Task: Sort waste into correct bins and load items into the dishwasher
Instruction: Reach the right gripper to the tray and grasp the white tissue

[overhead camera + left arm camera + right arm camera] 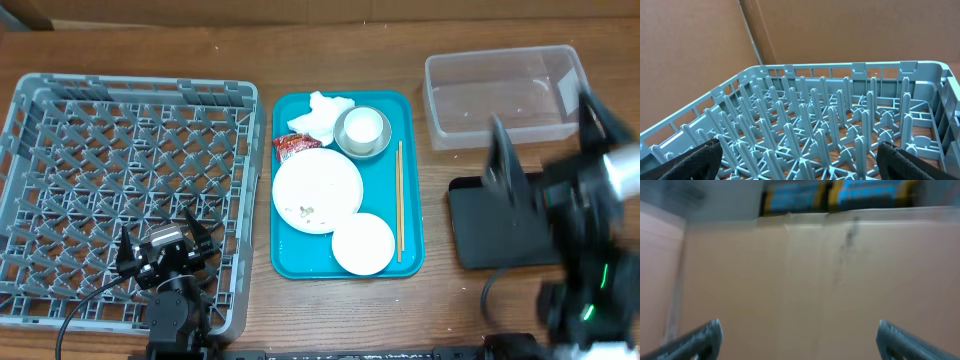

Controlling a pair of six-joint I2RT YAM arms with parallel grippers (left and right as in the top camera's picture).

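On the flat teal tray (pixel 405 115) lie a crumpled white napkin (pixel 325 113), a red wrapper (pixel 293 146), a round plate (pixel 322 178) with pale crumbs (pixel 307 211), a smaller pale bowl (pixel 363 243), thin chopsticks (pixel 400 200) and a grey metal bowl (pixel 344 141) with a white cup (pixel 364 126) inside. The grey dish rack (pixel 130 88) fills the left. My left gripper (pixel 160 245) hovers open over its front part, and in the left wrist view its fingers (pixel 690 162) frame the lattice (pixel 840 125). My right gripper (pixel 548 135) is raised, blurred and open, holding nothing.
A clear plastic tub (pixel 500 62) stands at the back right, with a shallow black tray (pixel 490 235) in front of it, partly under the right arm. The right wrist view shows only a blurred cardboard wall (pixel 800 270) between its fingers (pixel 695 342).
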